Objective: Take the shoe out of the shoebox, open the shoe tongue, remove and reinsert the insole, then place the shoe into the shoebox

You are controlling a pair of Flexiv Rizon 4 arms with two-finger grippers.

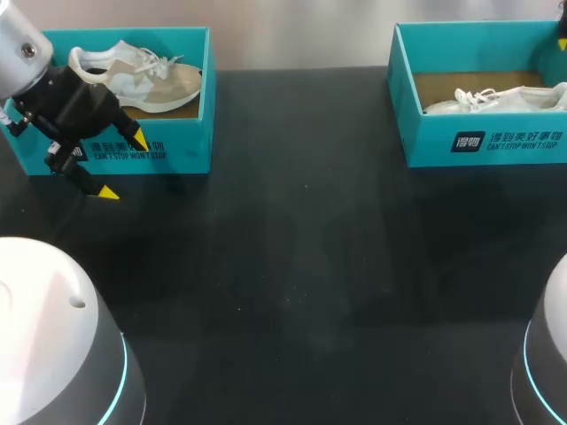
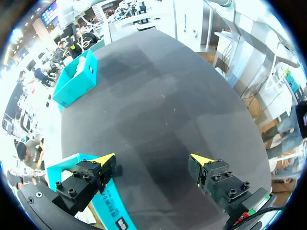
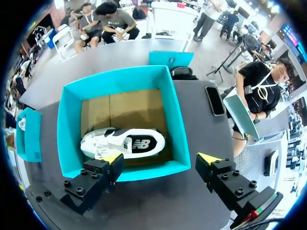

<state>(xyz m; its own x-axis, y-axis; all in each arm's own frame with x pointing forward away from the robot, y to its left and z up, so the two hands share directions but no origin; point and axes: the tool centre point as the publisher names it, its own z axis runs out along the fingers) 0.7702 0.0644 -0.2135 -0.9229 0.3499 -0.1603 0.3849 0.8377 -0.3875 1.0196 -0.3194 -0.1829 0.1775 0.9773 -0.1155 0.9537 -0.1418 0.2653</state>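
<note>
Teal right shoebox (image 3: 67,124) sits directly under the right hand (image 3: 160,158), whose fingers are apart with nothing held. White shoe (image 3: 125,143) stands upright on the box floor, tight against the wall nearest the hand. Left hand (image 1: 122,166) is also apart and empty, well above the counter (image 1: 310,266) at the front wall of the left shoebox (image 1: 182,146), beige shoe (image 1: 146,75) inside.

Read: take-out not started on either side.

Suggested for the right pick:
- Descend straight, both fingers inside the rim.
- Little room on the wall side, so clamp across the heel collar or midfoot, not the laces.
- Lift vertically until the sole clears the rim.
- Box looks light and may lift with the shoe, so go slowly at first.
</note>
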